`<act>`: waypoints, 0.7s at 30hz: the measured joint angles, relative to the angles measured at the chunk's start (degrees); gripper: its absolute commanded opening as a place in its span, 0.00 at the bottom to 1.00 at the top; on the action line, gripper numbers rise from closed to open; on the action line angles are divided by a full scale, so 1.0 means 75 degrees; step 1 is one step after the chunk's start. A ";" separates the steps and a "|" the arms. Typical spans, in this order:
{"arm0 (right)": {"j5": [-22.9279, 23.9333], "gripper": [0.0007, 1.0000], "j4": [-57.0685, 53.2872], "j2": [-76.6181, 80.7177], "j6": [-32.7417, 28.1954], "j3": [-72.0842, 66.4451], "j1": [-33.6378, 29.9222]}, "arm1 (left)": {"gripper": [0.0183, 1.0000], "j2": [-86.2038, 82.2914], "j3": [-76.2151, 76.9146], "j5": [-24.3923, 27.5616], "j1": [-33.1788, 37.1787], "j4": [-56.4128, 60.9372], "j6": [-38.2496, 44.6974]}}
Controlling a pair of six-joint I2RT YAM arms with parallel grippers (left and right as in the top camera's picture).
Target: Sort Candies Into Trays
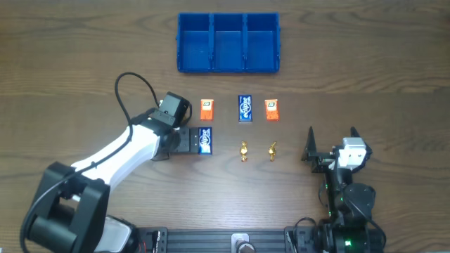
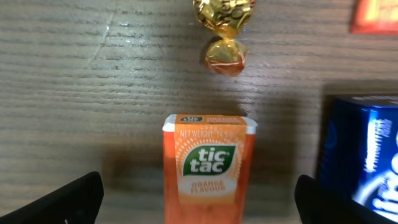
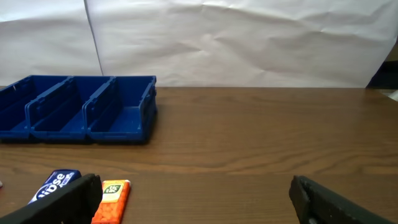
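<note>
Left wrist view shows your left claw (image 2: pixel 198 190) released, its fingers (image 2: pixel 68 202) spread wide on either side of an orange mint box (image 2: pixel 209 165). The box lies flat on the wooden table (image 2: pixel 81 93) and touches neither finger. Just past that box lies a gold-wrapped sweet (image 2: pixel 224 37), and a blue packet (image 2: pixel 364 155) lies close beside the box. You cannot tell from the pictures which of the two orange boxes seen from above this one is, if either.

Your right claw (image 1: pixel 332 137) is released too, holding nothing, and stands off to the right, apart from all the candies.

From above, the row nearer the arms starts with a near blue pack (image 1: pixel 205 140), just beside the left claw. Next come a left gold sweet (image 1: pixel 244 150) and a right gold sweet (image 1: pixel 272 150), each apart from the next. The row behind it has a left orange box (image 1: pixel 207 109), a far blue pack (image 1: pixel 245 108) and a right orange box (image 1: pixel 272 109), also spaced apart.

Farthest from you, the blue tray (image 1: pixel 228 68) lies across the table with three compartments side by side. Every candy you can see is on the table, outside it. Behind the table's far edge hangs a white sheet (image 3: pixel 249 43).
</note>
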 measured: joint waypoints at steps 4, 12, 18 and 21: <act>0.0000 1.00 0.0000 0.0000 -0.0003 0.0000 0.0000 | 0.77 0.0172 0.0006 -0.0236 -0.0082 0.0140 -0.0073; 0.0000 1.00 0.0000 0.0000 0.0000 0.0000 0.0000 | 0.36 0.0265 0.0052 -0.0513 -0.0169 0.0216 -0.0248; 0.0000 1.00 0.0003 0.0000 -0.0003 0.0000 0.0000 | 0.26 0.0274 0.0105 -0.0501 -0.0169 0.0160 -0.0475; 0.0000 1.00 0.0000 -0.0003 -0.0003 0.0000 0.0000 | 0.26 0.0344 0.1174 -0.0536 -0.0169 -0.0787 -0.0612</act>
